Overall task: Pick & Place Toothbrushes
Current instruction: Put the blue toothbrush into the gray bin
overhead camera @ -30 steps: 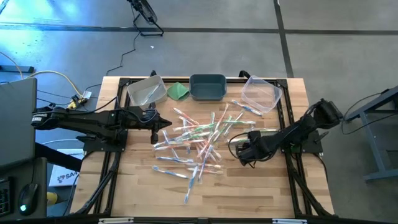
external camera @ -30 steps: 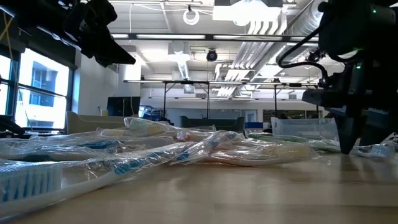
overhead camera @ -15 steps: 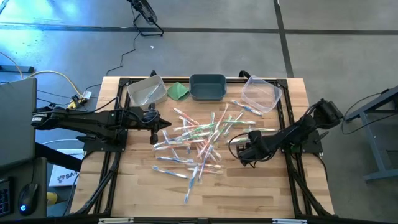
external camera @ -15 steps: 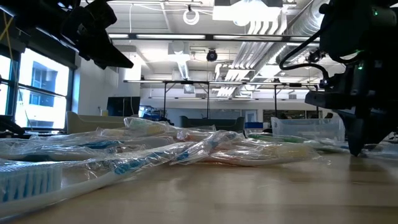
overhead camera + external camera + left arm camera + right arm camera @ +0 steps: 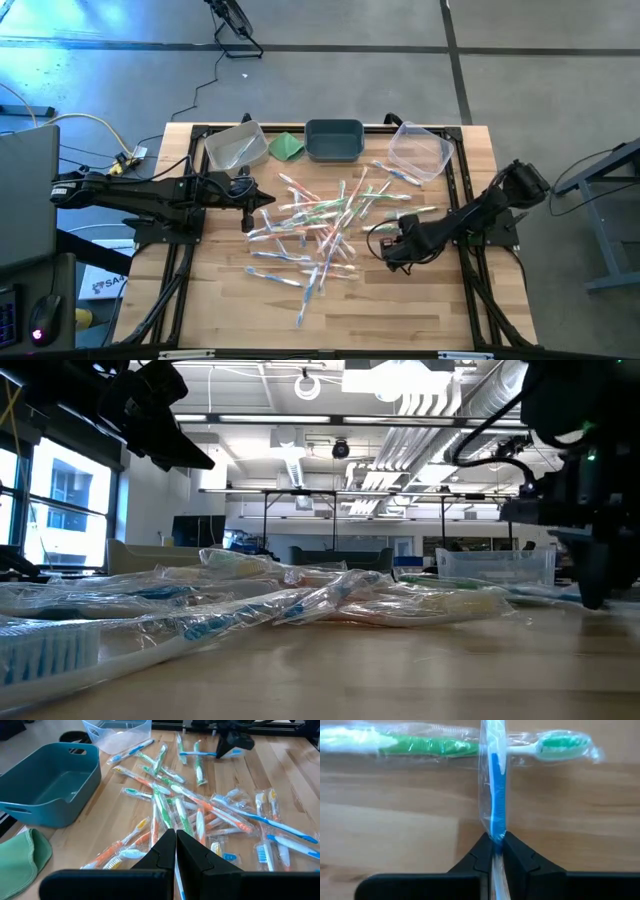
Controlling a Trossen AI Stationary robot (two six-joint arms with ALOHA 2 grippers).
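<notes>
On the right side of the tabletop point(image 5: 420, 300), my right gripper point(image 5: 493, 851) has its jaws pinched narrow on a blue toothbrush point(image 5: 494, 785) in a clear wrapper, low at the wood, just off the edge of the scattered pile of toothbrushes point(image 5: 320, 225). To do this step well, I judge I should lift straight up before swinging toward a bin, because the blue one lies across a green toothbrush point(image 5: 445, 744) and a dragged wrapper could snag it. The grip looks to be on wrapper as much as handle, so a slow rise would tell me whether it holds.

My left gripper point(image 5: 175, 851) hangs above the pile's left edge, jaws pressed together on nothing.

The two wrist views show the pinch and the crossing; from the high view the gripper hides both. That high view gives me the destinations: two clear bins point(image 5: 418, 150), a teal bin point(image 5: 334, 140) and a green cloth point(image 5: 288, 146) along the far edge.
</notes>
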